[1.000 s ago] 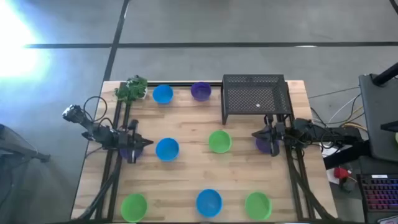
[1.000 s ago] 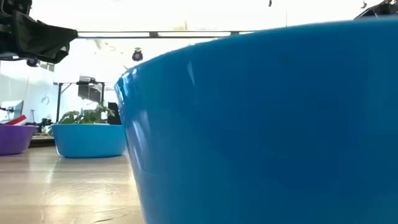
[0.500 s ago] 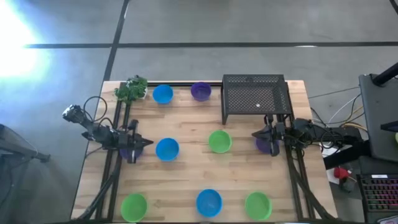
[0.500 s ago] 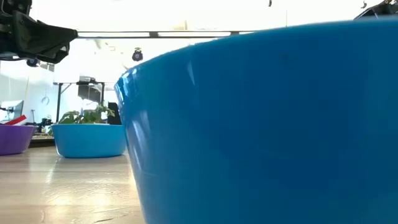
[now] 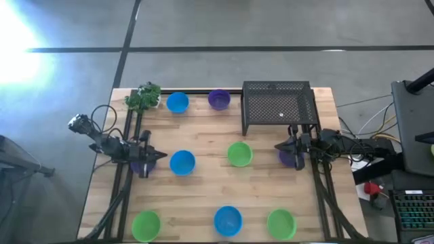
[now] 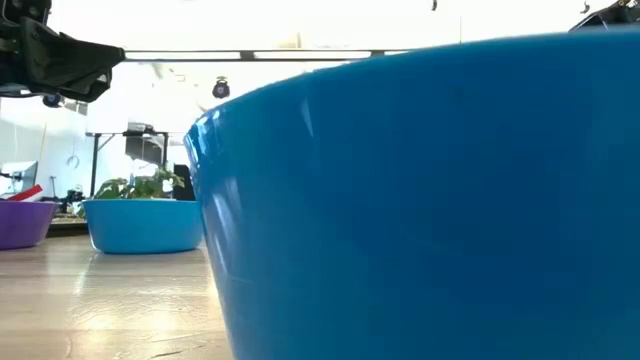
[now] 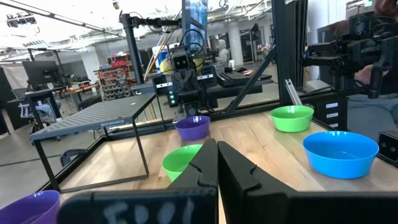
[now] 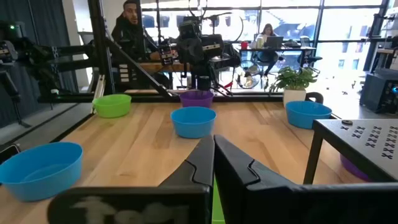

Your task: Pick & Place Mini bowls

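Waiting at mid-table, both arms idling with 9 mini bowls spread over the wooden table (image 5: 203, 186).

Mesh rack (image 5: 279, 106) is standing at the far right. Left gripper (image 5: 161, 156), clenched and empty, is pointing inward at the blue bowl (image 5: 182, 163) just beside its tip; right gripper (image 5: 277, 146), likewise clenched and empty, is facing the green bowl (image 5: 239, 154), slightly farther off.

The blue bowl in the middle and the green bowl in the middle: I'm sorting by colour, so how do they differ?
The blue bowl is blue; the green bowl is green. The blue bowl sits nearer the left gripper, the green bowl nearer the right gripper. Both are small, round, upright and untouched on the table.
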Tool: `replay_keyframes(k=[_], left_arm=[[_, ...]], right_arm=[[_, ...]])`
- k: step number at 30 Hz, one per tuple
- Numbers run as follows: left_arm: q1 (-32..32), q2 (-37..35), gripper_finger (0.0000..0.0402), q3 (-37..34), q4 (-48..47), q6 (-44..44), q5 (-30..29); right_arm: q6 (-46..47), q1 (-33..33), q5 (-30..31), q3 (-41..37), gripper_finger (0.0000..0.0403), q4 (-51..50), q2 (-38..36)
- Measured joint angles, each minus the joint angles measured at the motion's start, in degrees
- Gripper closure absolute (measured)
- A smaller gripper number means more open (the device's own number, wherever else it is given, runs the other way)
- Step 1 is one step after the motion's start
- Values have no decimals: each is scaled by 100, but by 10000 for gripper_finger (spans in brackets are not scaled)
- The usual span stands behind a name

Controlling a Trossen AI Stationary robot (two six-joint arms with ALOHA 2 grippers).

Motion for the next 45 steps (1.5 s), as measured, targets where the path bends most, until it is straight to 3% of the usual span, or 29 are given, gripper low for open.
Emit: replay_keyframes(k=[14,45], left_arm=[[1,-1,402,0,-1,1,-1],[0,-2,402,0,15,0,-2]], right_arm=[[5,0,-2,-2,394,72,0],[-155,0,2,-2,394,2006,-2]])
